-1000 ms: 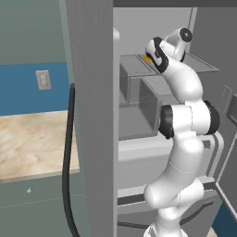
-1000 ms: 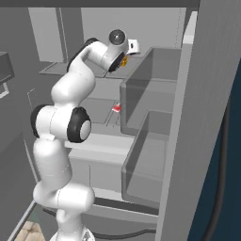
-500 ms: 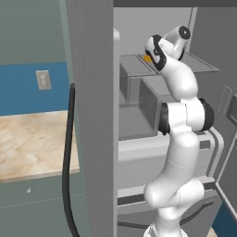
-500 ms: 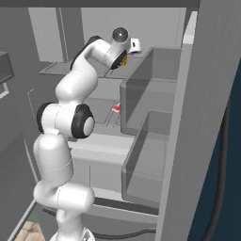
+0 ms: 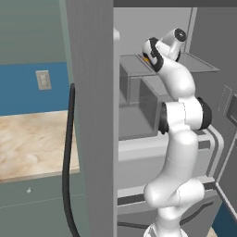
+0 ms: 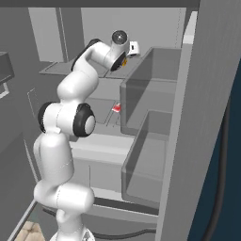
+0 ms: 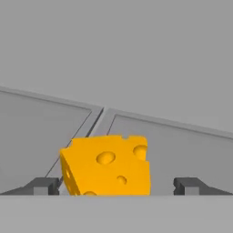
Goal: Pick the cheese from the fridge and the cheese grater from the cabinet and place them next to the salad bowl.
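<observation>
Cheese (image 7: 107,166) on upper fridge (image 6: 155,70) shelf, claw (image 7: 116,185) spread wide around it

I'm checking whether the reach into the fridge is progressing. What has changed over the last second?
The arm has stretched a little further into the fridge, carrying its hand closer to the cheese on the upper shelf. The gripper now has an open finger on either side of the wedge, not closed on it. The cheese, the small red item on the lower shelf and the base have not moved.
</observation>
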Robot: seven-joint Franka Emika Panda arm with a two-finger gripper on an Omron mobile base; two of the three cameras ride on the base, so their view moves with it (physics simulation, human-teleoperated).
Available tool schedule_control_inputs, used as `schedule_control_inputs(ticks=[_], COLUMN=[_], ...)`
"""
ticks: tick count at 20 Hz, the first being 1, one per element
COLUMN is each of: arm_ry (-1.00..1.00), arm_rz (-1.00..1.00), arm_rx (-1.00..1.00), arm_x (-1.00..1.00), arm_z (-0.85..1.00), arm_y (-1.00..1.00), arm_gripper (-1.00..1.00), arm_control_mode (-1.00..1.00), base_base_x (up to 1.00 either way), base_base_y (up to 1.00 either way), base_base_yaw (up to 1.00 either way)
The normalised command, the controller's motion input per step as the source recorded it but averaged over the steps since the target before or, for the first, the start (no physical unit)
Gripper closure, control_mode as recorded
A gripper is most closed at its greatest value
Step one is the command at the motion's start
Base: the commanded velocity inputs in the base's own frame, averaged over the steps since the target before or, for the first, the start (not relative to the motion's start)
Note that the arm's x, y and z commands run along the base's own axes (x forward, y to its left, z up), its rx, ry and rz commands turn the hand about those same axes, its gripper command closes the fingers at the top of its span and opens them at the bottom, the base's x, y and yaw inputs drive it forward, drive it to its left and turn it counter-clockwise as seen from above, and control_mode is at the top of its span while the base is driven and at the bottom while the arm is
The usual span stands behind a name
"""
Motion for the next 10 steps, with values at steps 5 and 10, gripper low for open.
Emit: schedule_control_inputs(ticks=[5, 10], arm_ry=[0.02, 0.01], arm_rz=[0.0, 0.0], arm_rx=[0.0, 0.0], arm_x=[0.19, 0.0], arm_z=[-0.44, -0.48], arm_y=[0.19, 0.37], arm_gripper=[1.0, 1.0], arm_control_mode=[-1.0, -1.0], base_base_x=[0.0, 0.0], base_base_y=[0.0, 0.0], base_base_yaw=[0.0, 0.0])
